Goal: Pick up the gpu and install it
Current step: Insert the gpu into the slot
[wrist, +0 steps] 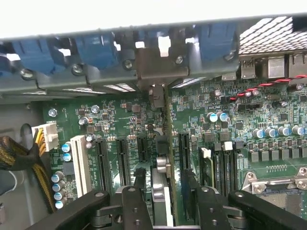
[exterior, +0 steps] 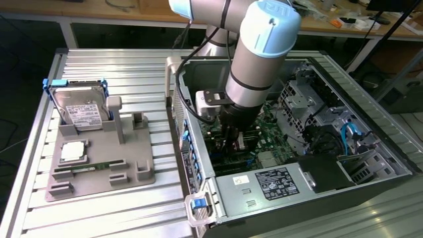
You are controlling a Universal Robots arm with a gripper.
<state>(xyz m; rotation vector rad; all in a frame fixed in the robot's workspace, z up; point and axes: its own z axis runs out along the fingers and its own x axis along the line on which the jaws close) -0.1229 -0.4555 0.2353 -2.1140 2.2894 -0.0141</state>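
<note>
**Gripper open around the gpu on the motherboard**

Looking down the wrist camera, we see the gripper (wrist: 165, 201) with its two black fingers (wrist: 135, 203) partly open on either side of the gpu (wrist: 160, 143). From here the card appears edge-on, as a thin upright strip: dark along most of its length, with a pale silver patch near the fingers and a narrow green edge of circuit board on one side. Its far end meets a silver metal bracket (wrist: 156, 64) that lines up with the row of blue slot clips (wrist: 96, 50) at the rear wall of the case. The card stands upright among the long black expansion slots (wrist: 122, 160) on the green motherboard (wrist: 230, 115); we cannot tell whether its lower edge is fully seated.

In the exterior view, we see the arm (exterior: 254, 64) reaching down into the open computer case (exterior: 390, 158), with the gripper (exterior: 233, 141) low over the motherboard. On the exterior view's left, well apart from the case, a grey holder tray (exterior: 86, 186) carries a silver hard drive (exterior: 80, 111) with a white label and a narrow green memory stick (exterior: 89, 169).
</note>
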